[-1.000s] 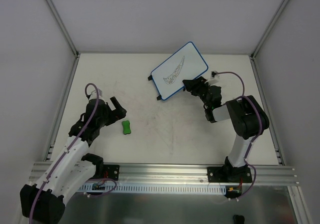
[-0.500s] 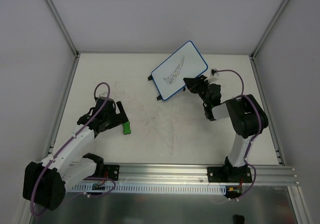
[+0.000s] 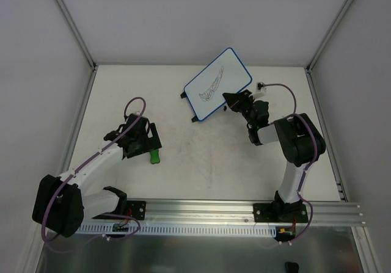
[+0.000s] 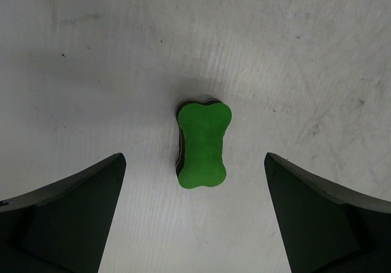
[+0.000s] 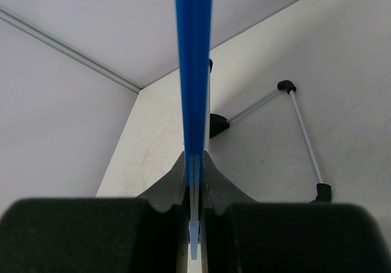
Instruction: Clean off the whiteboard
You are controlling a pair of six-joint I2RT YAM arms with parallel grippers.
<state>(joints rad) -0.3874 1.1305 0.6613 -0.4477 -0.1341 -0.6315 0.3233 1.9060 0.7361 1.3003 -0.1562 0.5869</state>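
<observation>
The whiteboard (image 3: pixel 217 83), white with a blue frame and a black scribble, stands tilted at the back middle of the table. My right gripper (image 3: pixel 234 100) is shut on its lower right edge; in the right wrist view the blue edge (image 5: pixel 193 71) runs straight up between the shut fingers (image 5: pixel 168 190). The green bone-shaped eraser (image 3: pixel 155 156) lies on the table. My left gripper (image 3: pixel 146 140) is open just above it. In the left wrist view the eraser (image 4: pixel 203 143) lies ahead of and between the two wide-apart fingers (image 4: pixel 67 212).
The board's wire stand with black feet (image 5: pixel 302 135) rests on the table behind it. Grey walls enclose the table on three sides. The aluminium rail (image 3: pixel 201 209) runs along the near edge.
My left gripper has moved right and forward until it is over the green eraser. The right gripper has tilted the whiteboard slightly back and up.
</observation>
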